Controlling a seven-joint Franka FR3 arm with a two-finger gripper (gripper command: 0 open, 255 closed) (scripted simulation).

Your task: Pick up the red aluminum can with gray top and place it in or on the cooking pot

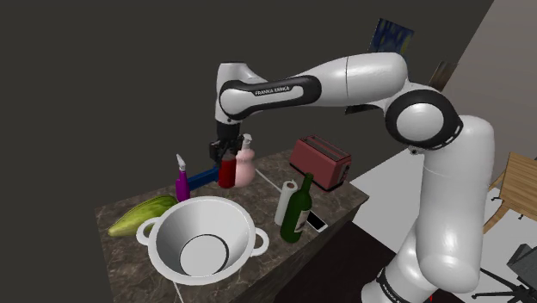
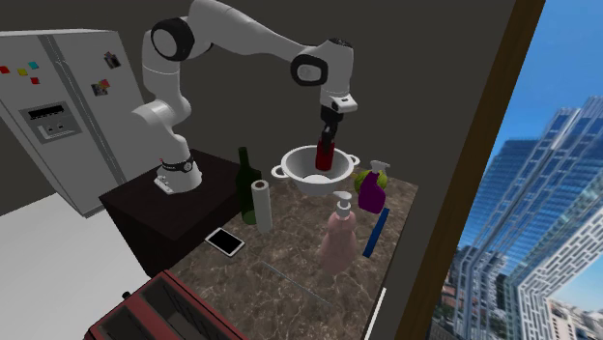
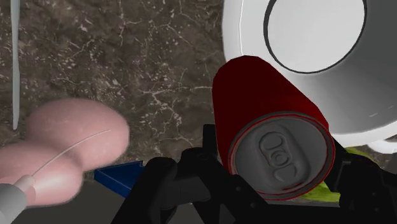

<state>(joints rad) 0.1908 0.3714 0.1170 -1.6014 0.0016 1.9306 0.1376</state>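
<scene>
The red can [image 1: 226,170] with a grey top is clasped upright between the fingers of my black gripper [image 1: 225,155], which is shut on it. It hangs well above the dark marble counter, between the pink pump bottle [image 1: 245,163] and the pot. The white cooking pot [image 1: 165,231] stands nearer the counter's front edge. From the second exterior view the can [image 2: 326,155] shows against the pot [image 2: 290,166], under the gripper [image 2: 329,130]. In the wrist view the can [image 3: 273,127] sits in the gripper [image 3: 277,167], next to the pot's wall [image 3: 254,38].
Around the can stand the pink bottle [image 2: 340,237], a purple spray bottle [image 1: 182,182] and a blue object [image 1: 204,178]. A green vegetable [image 1: 142,215] lies beside the pot. A green wine bottle [image 1: 295,211], paper roll [image 1: 285,203], phone [image 1: 316,222] and red toaster [image 1: 320,161] occupy the shoulder view's right.
</scene>
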